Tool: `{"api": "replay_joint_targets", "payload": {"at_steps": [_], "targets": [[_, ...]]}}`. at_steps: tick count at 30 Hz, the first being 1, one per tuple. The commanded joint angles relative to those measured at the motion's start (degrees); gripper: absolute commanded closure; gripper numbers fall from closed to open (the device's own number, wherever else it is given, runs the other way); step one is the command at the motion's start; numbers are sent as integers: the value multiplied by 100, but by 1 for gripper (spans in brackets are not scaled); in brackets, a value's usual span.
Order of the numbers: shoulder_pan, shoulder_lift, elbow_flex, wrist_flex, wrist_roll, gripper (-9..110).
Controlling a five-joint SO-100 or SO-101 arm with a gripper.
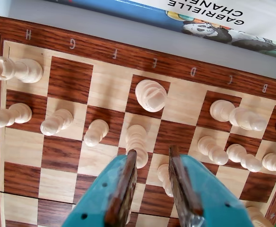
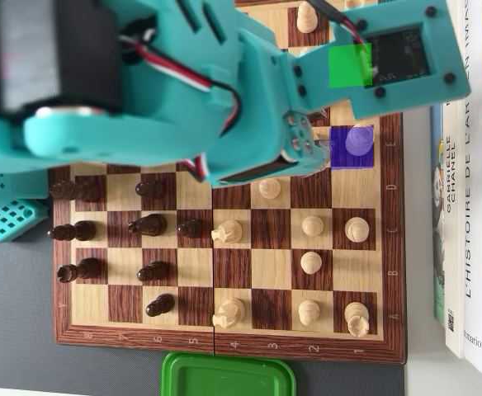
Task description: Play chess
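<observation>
Board [image 1: 105,90]: wooden, pale pieces standing on the near ranks. Books [image 2: 472,206] lie just beside its edge; a green lid [image 2: 229,378] sits at the bottom edge in the overhead view. Arm [image 2: 142,91]: teal, covers the upper board from above.

Overhead view only: dark pieces [image 2: 146,224] at left, a purple-tinted square [image 2: 352,147] under a pale piece.

Wrist view only: claw [image 1: 152,158], jaws spread a little, holding nothing. A pale pawn [image 1: 164,177] stands between the fingers, lower down; a larger pale piece [image 1: 150,94] stands ahead on the E file.
</observation>
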Motion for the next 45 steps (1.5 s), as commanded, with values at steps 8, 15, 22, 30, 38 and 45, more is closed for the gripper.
{"api": "replay_joint_targets", "payload": {"at_steps": [8,15,22,30,38,45], "targets": [[53,-264,-747,26,-44,90],[44,-378,-809,26,-44,90],[35,-659,-1134,35,-44,88],[-44,-738,-1151,35,-44,85],[-114,-976,-1169,18,-35,85],[-88,-1283,-1564,18,-35,85]]}}
